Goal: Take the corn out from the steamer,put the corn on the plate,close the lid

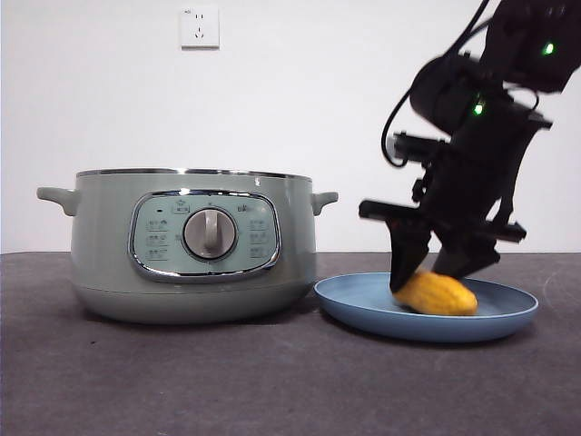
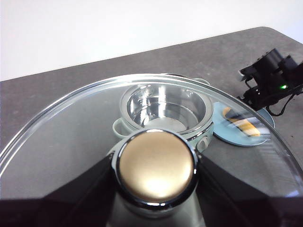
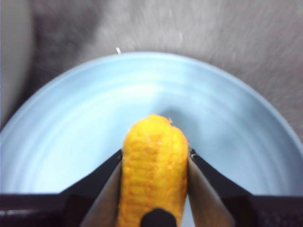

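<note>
Now right hand (image 1: 434, 270) grips corn (image 1: 437, 294) on plate (image 1: 363, 302); left hand (image 2: 156, 189) holds lid (image 2: 71, 132).

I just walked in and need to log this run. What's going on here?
The right gripper has its fingers closed on the corn, which is down on the blue plate beside the steamer. The left gripper holds the glass lid by its knob, up above the open steamer. The lid is not yet on.

White wall socket (image 1: 200, 26), dark table (image 1: 182, 381).
</note>
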`<state>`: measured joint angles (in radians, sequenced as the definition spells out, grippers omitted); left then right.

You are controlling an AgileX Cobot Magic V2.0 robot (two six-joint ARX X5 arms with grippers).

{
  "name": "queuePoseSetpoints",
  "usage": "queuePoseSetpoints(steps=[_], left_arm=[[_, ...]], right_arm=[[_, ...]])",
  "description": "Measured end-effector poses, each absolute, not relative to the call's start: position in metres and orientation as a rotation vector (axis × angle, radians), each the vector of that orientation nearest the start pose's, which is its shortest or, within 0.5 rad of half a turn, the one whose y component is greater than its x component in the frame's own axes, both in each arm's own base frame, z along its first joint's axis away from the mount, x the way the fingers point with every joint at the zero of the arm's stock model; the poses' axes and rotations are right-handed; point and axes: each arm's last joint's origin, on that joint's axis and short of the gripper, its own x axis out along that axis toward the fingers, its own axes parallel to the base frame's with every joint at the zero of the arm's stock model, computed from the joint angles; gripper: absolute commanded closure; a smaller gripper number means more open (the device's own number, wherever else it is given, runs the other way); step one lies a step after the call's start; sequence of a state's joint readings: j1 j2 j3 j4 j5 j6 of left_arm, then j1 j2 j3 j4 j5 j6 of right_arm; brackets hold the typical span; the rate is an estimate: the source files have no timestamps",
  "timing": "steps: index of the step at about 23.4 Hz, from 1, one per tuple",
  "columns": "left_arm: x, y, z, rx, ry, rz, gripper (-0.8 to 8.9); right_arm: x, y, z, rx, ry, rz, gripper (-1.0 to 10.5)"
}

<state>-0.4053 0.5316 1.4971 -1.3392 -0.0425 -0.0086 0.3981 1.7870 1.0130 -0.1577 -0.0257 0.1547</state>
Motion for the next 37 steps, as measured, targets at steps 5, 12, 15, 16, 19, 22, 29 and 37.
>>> queuePoseSetpoints(steps=[5,12,15,16,19,22,29,37], left_arm=[[-0.025,0.012,0.438,0.075,0.368,-0.357,8.22],[-0.01,0.004,0.446,0.06,0.344,-0.415,8.22],[0.011,-0.006,0.448,0.055,0.35,-0.452,8.21],[0.02,-0.011,0.447,0.05,0.341,-0.475,8.22],[0.049,-0.024,0.435,0.067,0.346,-0.491,8.22],[0.081,-0.038,0.414,0.083,0.376,-0.511,8.22],[0.151,-0.069,0.393,0.117,0.384,-0.554,8.22],[0.23,-0.105,0.359,0.143,0.428,-0.606,8.22]], right_arm=[[0.325,0.138,0.154,-0.024,0.941,0.319,7.9],[0.317,0.134,0.165,-0.03,0.969,0.314,3.1],[0.305,0.129,0.206,-0.006,0.872,0.327,3.1],[0.297,0.126,0.222,0.0,0.843,0.331,3.1],[0.269,0.115,0.259,0.007,0.807,0.339,3.1],[0.235,0.101,0.293,0.026,0.766,0.389,3.2],[0.175,0.077,0.333,0.042,0.685,0.414,3.2],[0.125,0.057,0.35,0.051,0.625,0.429,3.2]])
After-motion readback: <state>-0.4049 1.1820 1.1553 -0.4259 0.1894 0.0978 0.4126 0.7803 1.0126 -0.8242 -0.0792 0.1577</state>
